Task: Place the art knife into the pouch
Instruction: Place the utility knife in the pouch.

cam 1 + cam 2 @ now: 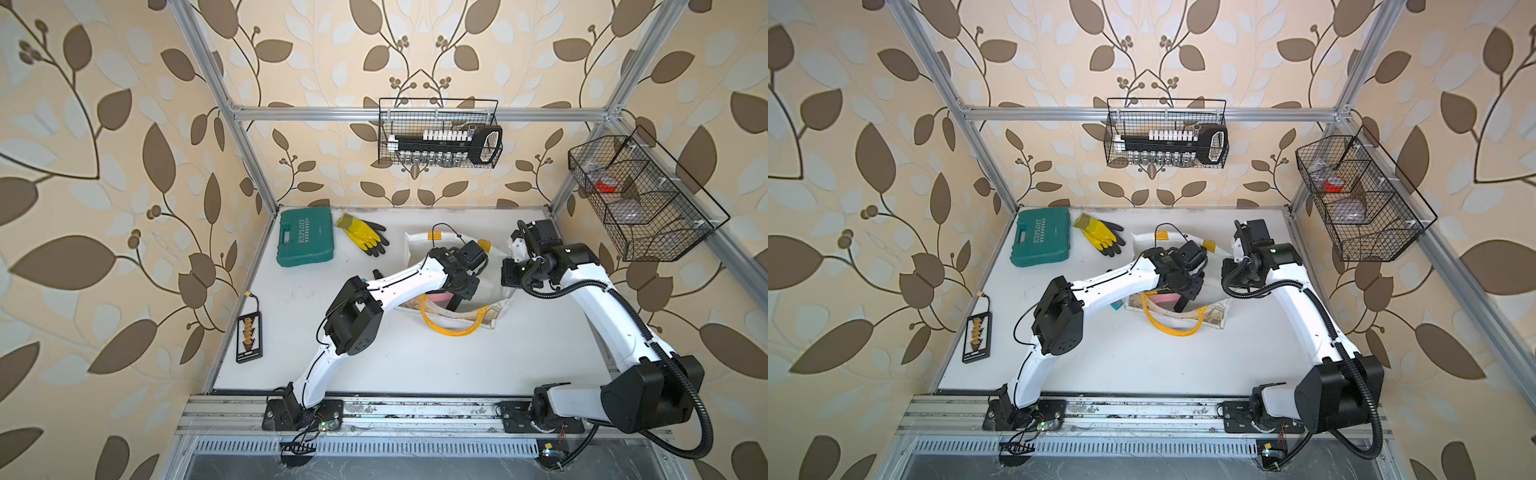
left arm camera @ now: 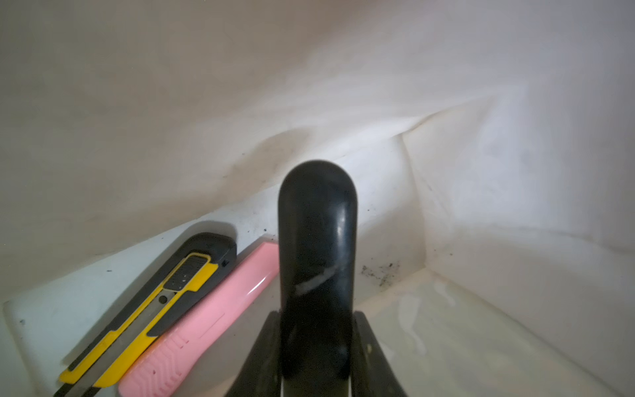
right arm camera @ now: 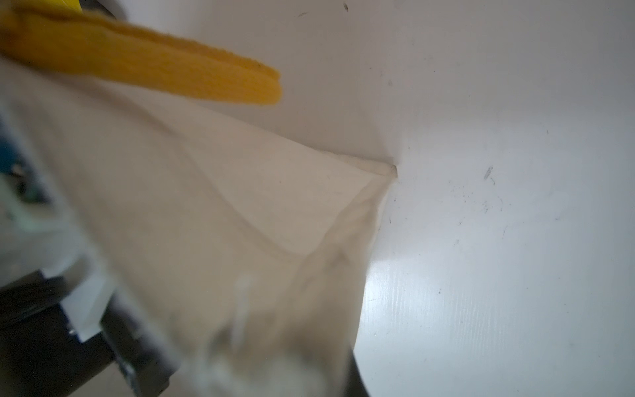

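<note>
I see the left claw narrow, clamped on one black glossy art knife. Its long axis runs straight out of the claw, rounded end leading down inside the white cloth pouch on the desk. Two more lie parallel on the pouch floor: yellow-and-black cutter, pink cutter with a ribbed grip. Right claw closed on pouch cloth.

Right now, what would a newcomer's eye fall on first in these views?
The left gripper reaches into the open pouch mid-table, jaws around a black rounded handle. In the left wrist view, a yellow-black cutter and a pink cutter lie side by side inside it.
</note>
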